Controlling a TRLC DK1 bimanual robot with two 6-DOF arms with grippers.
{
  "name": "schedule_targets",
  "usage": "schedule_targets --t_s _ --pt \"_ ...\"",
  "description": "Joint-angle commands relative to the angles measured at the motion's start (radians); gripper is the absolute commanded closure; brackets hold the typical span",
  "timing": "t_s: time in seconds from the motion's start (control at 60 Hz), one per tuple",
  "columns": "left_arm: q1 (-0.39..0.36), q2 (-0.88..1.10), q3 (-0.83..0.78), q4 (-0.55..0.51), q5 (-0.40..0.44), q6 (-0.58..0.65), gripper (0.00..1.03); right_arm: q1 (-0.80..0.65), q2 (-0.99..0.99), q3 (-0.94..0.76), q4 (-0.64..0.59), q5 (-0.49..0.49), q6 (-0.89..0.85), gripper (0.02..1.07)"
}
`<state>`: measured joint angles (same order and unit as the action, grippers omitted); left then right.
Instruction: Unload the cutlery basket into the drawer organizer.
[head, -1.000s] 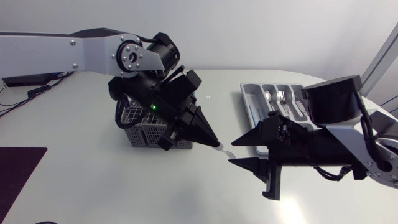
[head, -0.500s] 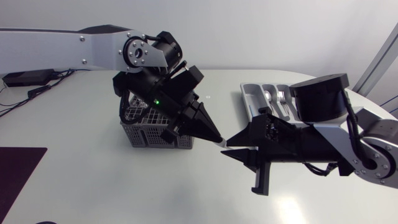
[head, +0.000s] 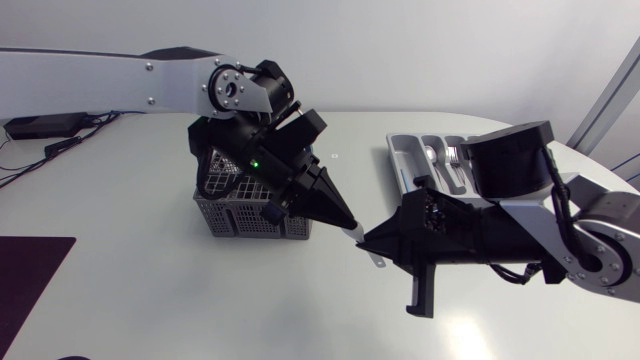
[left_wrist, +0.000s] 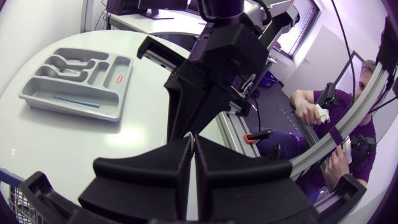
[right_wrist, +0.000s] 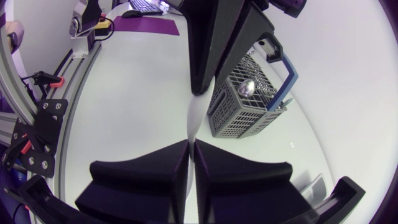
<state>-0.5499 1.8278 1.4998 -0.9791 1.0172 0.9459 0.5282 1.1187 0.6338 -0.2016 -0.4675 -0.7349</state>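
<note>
Pale utensil (head: 358, 234) is clamped by both L gripper (head: 347, 223) & R gripper (head: 369, 242), tip to tip, just beside cutlery basket (head: 232, 212), on its drawer organizer (head: 398, 160) side.

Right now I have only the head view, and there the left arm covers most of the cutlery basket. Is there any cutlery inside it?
Observer: Yes. The right wrist view shows one spoon standing in the cutlery basket, bowl upward, close to its blue handle.
Operator: Thank you. Is the silver cutlery piece between the two arms held at both ends?
Observer: It seems so. In each wrist view the silver cutlery piece enters the narrow gap of that arm's own jaws, which are closed on it from two sides.
</note>
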Motion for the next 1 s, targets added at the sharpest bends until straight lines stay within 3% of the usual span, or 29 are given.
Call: schedule_targets --t_s 0.0,0.117,0.2,0.233,0.417,0.5,0.717,0.983 --pt "0.034 0.037 0.060 -0.001 0.009 -0.002 0.86 -0.005 0.009 0.009 -0.022 -0.011 -0.004 1.02" --pt "0.048 0.045 0.096 -0.004 0.038 -0.025 0.52 -0.011 0.007 0.006 -0.028 -0.016 -0.012 1.02" --pt "0.062 0.042 0.125 -0.003 0.058 -0.055 0.17 -0.025 0.006 -0.002 -0.030 -0.017 -0.026 1.02" --pt "0.071 0.041 0.139 0.002 0.067 -0.072 0.13 -0.036 0.004 -0.003 -0.036 -0.019 -0.035 1.02" --pt "0.130 0.021 0.163 0.083 0.070 -0.183 0.07 -0.137 -0.019 -0.031 -0.061 -0.020 -0.126 1.02" --pt "0.136 0.002 0.142 0.117 0.017 -0.214 0.07 -0.203 -0.039 -0.042 -0.078 -0.019 -0.187 1.02" --pt "0.108 -0.101 -0.036 0.347 -0.290 -0.346 0.08 -0.401 -0.057 -0.100 -0.039 0.038 -0.383 1.02" --pt "0.080 -0.119 -0.108 0.381 -0.540 -0.453 0.11 -0.537 -0.063 -0.214 0.119 0.121 -0.554 1.02"
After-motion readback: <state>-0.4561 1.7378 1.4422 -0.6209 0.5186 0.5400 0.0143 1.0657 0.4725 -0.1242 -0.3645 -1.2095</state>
